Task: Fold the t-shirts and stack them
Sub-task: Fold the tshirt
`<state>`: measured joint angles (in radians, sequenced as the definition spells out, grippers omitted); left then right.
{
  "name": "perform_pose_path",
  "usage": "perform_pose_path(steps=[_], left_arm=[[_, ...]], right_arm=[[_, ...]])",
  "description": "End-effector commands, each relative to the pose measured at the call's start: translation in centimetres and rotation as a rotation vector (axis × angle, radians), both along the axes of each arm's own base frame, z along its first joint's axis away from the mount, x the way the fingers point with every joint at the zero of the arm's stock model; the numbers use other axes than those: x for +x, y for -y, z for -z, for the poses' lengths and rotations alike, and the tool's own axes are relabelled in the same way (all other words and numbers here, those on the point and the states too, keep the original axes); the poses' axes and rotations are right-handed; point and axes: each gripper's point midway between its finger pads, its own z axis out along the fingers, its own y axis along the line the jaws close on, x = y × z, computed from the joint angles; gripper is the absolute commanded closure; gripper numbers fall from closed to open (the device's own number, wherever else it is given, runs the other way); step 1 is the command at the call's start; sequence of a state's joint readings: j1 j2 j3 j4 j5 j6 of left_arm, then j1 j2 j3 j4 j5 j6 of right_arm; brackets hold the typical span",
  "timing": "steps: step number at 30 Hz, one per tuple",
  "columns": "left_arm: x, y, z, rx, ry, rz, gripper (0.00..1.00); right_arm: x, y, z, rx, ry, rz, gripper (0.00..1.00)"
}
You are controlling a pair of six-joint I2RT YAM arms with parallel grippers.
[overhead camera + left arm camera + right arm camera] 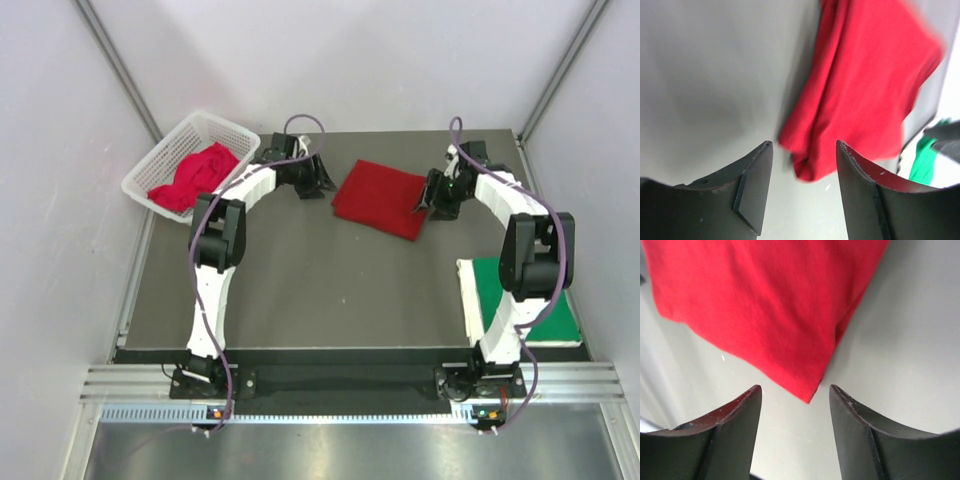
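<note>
On the dark surface [300,290] a folded red t-shirt [380,198] lies between the left hand [802,145] and right hand [795,387], both released and empty; soft, light and limp, it likely lifts best pinched through all layers at opposite edges.

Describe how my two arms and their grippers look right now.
The left arm and right arm have white links and black joints; a purple cable loops along each. The left gripper and right gripper have black, tapering fingers.
</note>
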<state>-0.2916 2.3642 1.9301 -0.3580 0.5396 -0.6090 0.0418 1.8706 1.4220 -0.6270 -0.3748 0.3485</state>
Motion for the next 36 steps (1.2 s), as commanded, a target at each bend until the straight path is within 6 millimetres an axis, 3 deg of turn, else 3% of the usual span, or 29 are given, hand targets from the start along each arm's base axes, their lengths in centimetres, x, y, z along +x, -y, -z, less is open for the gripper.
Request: perform_pose_path(steps=[1, 6, 11, 18, 21, 22, 31, 36], left_arm=[[-3.0, 1.1, -0.8, -0.004, 0.024, 0.149, 0.43], [-4.0, 1.9, 0.1, 0.064, 0.065, 0.222, 0.44], [-4.9, 2.2, 2.2, 0.084, 0.031, 0.246, 0.49], [-5.4, 0.8, 3.2, 0.158, -0.008, 0.199, 0.99], [-6.6, 0.4, 3.7, 0.171, -0.065, 0.2, 1.0], [-6.9, 0.2, 3.9, 0.173, -0.082, 0.196, 1.0], [-12.8, -1.6, 4.0, 0.179, -0.282, 0.145, 0.99], [-16.1, -2.8, 4.3, 0.19, -0.359, 0.104, 0.86]], right_arm=[[-1.2, -1.0, -0.2, 0.042, -0.011, -0.037, 0.43], [-2.6, -1.6, 1.1, 0.051, -0.047, -0.057, 0.43], [-2.9, -1.7, 3.9, 0.028, -0.065, -0.116, 0.48], [-4.2, -1.5, 5.8, 0.02, -0.092, -0.117, 0.7], [-5.0, -1.6, 6.6, 0.024, -0.102, -0.126, 0.89], [-5.1, -1.6, 6.5, 0.025, -0.097, -0.133, 1.0], [-8.4, -1.6, 5.3, 0.034, -0.073, -0.161, 1.0], [-10.7, -1.7, 4.1, 0.052, -0.067, -0.142, 1.0]])
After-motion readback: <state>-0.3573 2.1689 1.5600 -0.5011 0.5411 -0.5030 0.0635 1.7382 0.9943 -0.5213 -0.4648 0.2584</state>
